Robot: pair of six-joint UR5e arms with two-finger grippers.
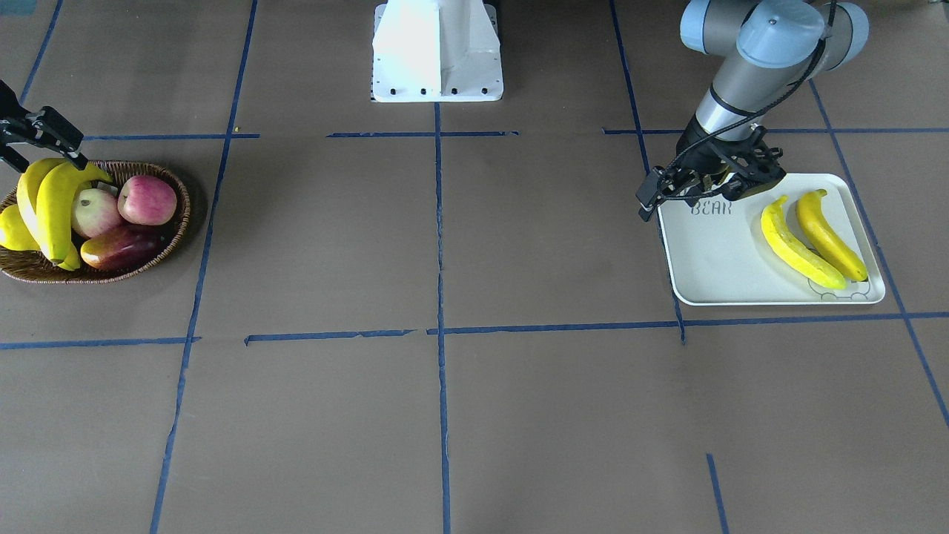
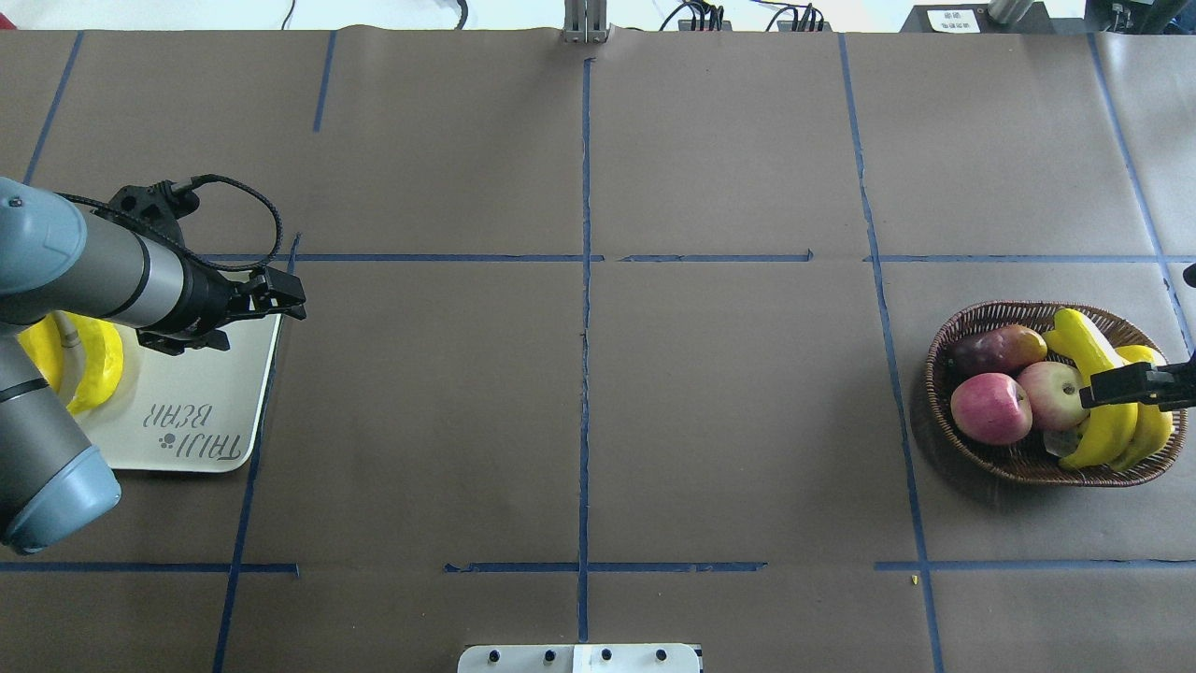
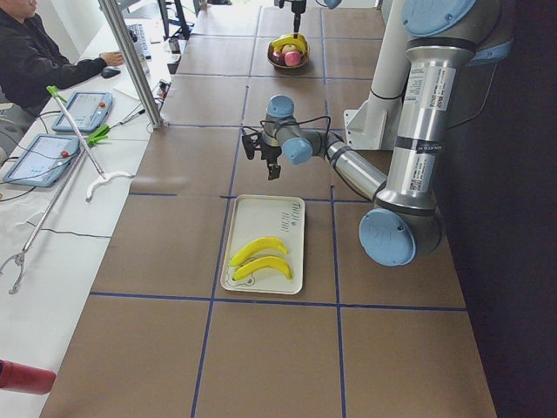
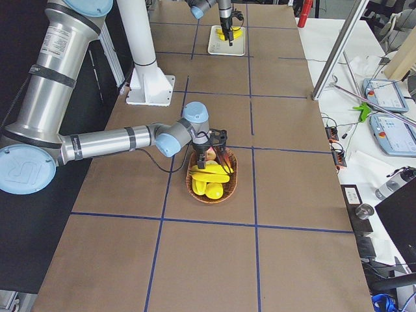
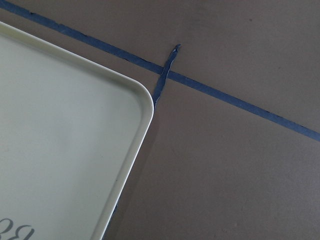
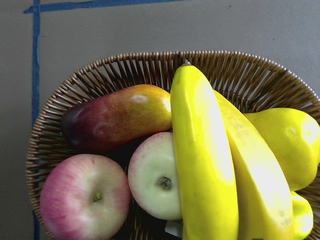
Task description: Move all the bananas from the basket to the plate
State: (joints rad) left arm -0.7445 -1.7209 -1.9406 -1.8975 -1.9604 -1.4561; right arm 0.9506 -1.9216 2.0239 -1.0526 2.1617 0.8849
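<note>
Reaching for bananas (image 2: 1107,411) in basket (image 2: 944,374)
Right gripper (image 2: 1112,385) is hovering above them to pick; left gripper (image 2: 285,301) is hanging over the plate (image 2: 187,411); grips: both open, empty.

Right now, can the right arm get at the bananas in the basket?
Probably yes. The right gripper hangs directly over the basket, and the bananas lie on top, partly over a pale apple, with nothing covering them. The pear crowds one side, so finger room there may be tight.

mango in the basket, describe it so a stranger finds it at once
Find the wicker basket at the end of the table. The mango lies in it beside two round apples: the only oval fruit, dark red fading to orange.
</note>
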